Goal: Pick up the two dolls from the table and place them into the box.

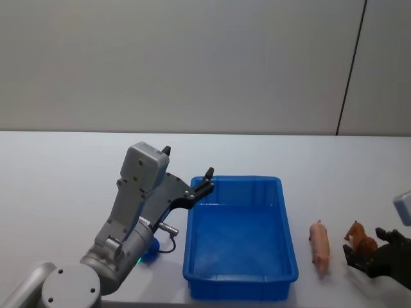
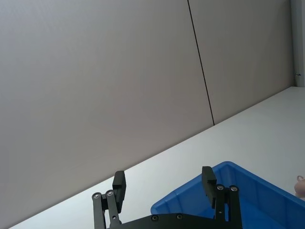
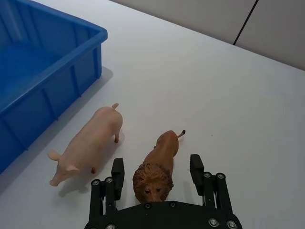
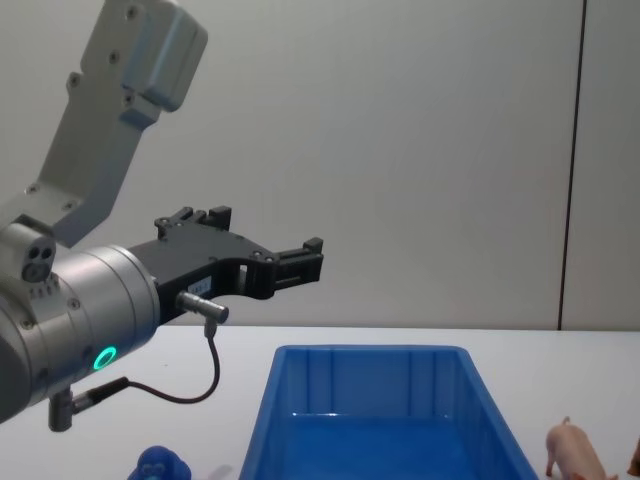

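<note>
Right wrist view: right gripper (image 3: 157,164) spread wide, straddling lion (image 3: 164,148) at its head on table (image 3: 214,86), not touching. Just beside lion, pig (image 3: 93,143), between it and box (image 3: 71,52). Risk: closing on rounded mane, slipping off, knocking pig away. Idle left gripper (image 2: 163,177) wide above far-left corner of box.

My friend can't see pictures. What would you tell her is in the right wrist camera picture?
The right gripper reaches low over a white table, its black fingers open on either side of a brown lion toy's head. A pink pig toy stands beside the lion, and a bright blue box sits on the pig's other side.
</note>
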Motion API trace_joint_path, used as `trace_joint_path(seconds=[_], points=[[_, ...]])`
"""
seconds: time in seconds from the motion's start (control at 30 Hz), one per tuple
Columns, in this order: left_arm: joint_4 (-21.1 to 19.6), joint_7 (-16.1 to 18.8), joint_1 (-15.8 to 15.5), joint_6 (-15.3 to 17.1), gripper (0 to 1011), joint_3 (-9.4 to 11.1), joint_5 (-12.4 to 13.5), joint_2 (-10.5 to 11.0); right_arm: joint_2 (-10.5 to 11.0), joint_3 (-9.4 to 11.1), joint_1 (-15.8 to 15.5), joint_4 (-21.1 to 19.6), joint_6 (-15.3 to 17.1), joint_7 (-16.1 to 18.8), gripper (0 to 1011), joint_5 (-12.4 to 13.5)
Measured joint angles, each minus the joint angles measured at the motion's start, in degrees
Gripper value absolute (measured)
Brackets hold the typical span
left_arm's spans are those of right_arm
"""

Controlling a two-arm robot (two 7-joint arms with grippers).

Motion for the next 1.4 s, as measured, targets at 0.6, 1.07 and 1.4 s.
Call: trace_joint_path(seconds=[0.6,1.07,1.4], points=[[0.00,0.00,0.00,0.00,1002,0.00,0.00,0.00,-1.44,-0.59,1.25,1.49,1.31,-1.13,449,-0.57],[0.00,0.00,0.00,0.00,1002,0.00,0.00,0.00,-1.78,-0.10,0.71,-2.46,-3.92,-2.62,449,1.29],[0.00,0.00,0.00,0.00,1002,0.00,0.00,0.00,-2.64,-0.90,0.58,-7.44,-5.16,-0.13,449,2.51]])
